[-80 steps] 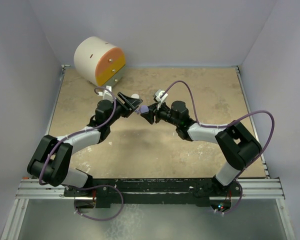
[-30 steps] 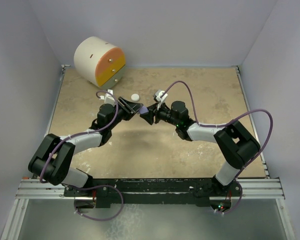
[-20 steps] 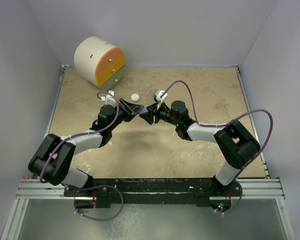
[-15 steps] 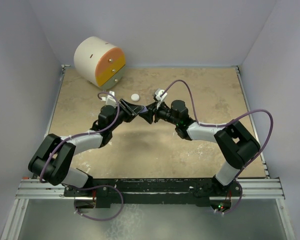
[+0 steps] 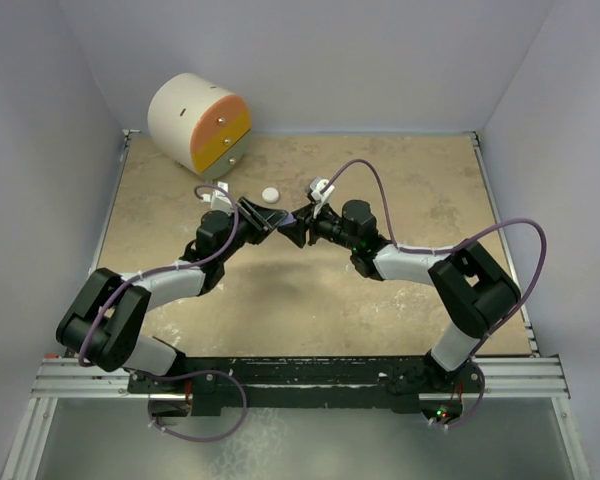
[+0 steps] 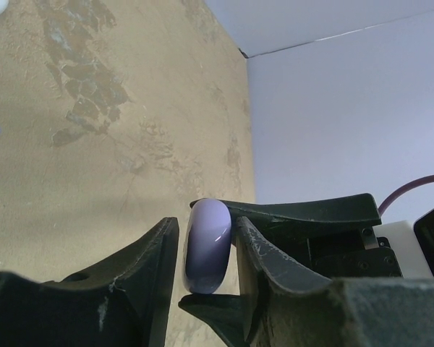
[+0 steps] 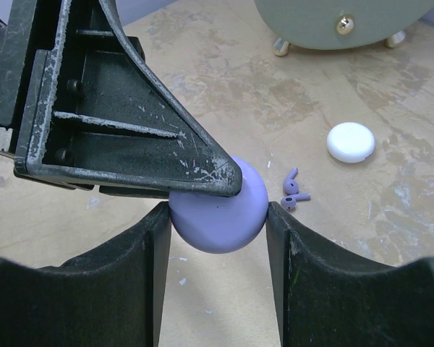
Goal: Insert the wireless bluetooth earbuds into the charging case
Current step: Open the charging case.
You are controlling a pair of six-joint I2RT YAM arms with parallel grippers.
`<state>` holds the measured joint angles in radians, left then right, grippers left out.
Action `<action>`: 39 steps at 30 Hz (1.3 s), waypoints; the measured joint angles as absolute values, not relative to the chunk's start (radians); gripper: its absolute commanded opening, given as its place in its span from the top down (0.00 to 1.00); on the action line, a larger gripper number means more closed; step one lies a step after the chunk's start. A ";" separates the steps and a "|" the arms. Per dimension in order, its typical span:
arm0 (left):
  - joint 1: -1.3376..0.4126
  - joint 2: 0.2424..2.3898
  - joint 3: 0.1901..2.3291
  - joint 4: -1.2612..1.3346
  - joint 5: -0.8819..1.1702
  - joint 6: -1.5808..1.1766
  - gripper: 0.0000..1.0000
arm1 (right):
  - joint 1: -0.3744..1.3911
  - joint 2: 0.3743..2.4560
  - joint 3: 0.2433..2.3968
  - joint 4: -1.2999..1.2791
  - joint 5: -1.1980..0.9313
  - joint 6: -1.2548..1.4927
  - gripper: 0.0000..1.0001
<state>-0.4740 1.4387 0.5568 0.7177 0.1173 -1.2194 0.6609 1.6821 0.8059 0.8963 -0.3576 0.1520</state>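
Right gripper (image 7: 215, 235) is clamping the lilac charging case (image 7: 220, 210) across its round rim, both fingers pressing on it; left gripper (image 6: 206, 242) is reaching in from the opposite side and bracketing the case's two flat faces, one finger touching, the other sitting so close that I cannot tell whether it is gripping; the case is showing no open seam, so the step in hand is probably getting the lid up; to do that well, the right arm should be holding steady without squeezing harder, while the left is catching only the lid's edge and swinging it gently rather than pinching both halves together; a slip here is risking a dropped case; just beyond, the purple earbuds (image 7: 293, 194) are lying on the table (image 7: 202, 108), outside the case; farther off, a white puck (image 7: 351, 142) is resting; farthest, a grey-fronted drum (image 7: 340, 18) is standing on small feet.
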 measured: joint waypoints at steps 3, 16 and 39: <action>-0.474 1.436 0.557 0.718 0.113 -1.219 0.63 | 0.661 1.682 0.806 0.896 -0.358 0.152 1.00; -0.474 1.436 0.557 0.739 0.103 -1.219 0.67 | 0.661 1.682 0.806 0.897 -0.357 0.155 1.00; -0.474 1.436 0.557 0.734 0.091 -1.220 1.00 | 0.661 1.680 0.805 0.903 -0.358 0.177 0.26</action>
<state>-0.4740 1.4357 0.5568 0.7341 0.0906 -1.2201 0.6605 1.6802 0.8055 0.9028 -0.3576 0.1768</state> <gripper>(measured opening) 0.260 0.665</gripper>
